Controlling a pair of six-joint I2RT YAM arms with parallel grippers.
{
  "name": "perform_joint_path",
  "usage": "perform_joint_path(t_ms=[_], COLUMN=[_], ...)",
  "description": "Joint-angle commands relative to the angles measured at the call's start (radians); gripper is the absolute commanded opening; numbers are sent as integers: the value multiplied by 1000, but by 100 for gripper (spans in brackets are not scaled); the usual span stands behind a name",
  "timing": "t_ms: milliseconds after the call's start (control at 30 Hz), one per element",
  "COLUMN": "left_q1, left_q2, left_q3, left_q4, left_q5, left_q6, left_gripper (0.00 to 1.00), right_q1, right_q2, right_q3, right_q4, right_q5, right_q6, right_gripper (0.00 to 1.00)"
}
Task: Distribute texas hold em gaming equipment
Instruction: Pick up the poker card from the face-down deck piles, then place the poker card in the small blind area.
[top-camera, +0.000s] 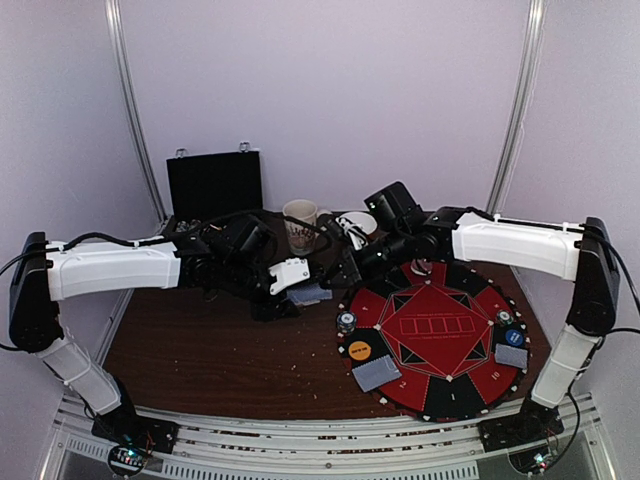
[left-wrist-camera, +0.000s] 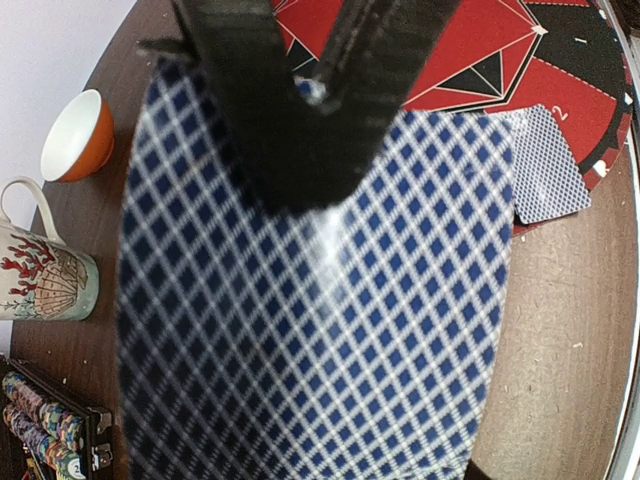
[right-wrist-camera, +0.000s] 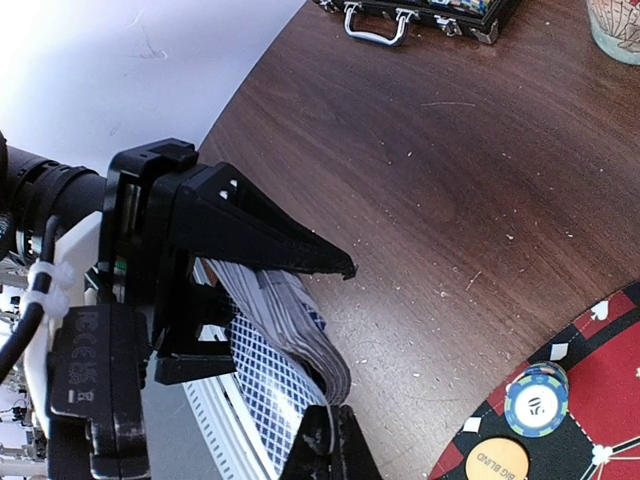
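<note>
Card deck (left-wrist-camera: 320, 340), its backs a blue-and-white diamond lattice, slightly splayed, is clenched in the left gripper (right-wrist-camera: 305, 300).

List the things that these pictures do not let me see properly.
- Faces of the cards: every view shows only backs.
- Table under the deck: left wrist view, the blurred deck covers it.
- Right gripper opening: right wrist view, bottom edge cuts it; top view, too dark.
- Black case contents: left wrist view, frame corner cuts them.
</note>
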Motion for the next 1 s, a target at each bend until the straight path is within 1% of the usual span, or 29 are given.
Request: perform_joint_path(t_ms=[0,200,333,433,500,567,633,733,833,967], left_q1=[1,1,2,1,2,2,1,1,2,2], left_q2=[-1,-3,-2,-3,-2,0,1,2,0,-2], left_q3=[7,6,6,6,8,10,11,6,5,6], left_q4=[37,36,37,37,37,37,37,37,37,37], left_q5=[17,13,12,16,23,31,33,25,24,33], left_q6=[-2,-2,-2,-2,-4,-3,-4,-5,-4,-3], left_gripper=[49,49,49,49,49,49,49,49,49,49], right_q1=[-20,-97,-195,-306,-408,-519,-603,-681,-721,-793], right_q2=[-49,-127,-223,-311,-340,-341,-327,-335,-391,-435], right_q3=[60,88,35,-33,-55,-65,-76,-145,-208,-251], right_q4=[-93,-221,-398,-534,-634,-703,-753,-849,-919,-999], right_q5=[44,42,56,105,154,170,164,163,234,422], right_q6=[-37,-71,-104,-129,-146,-160,-159,-153,-140,-140], right_gripper=[0,0,0,0,0,0,0,0,0,0])
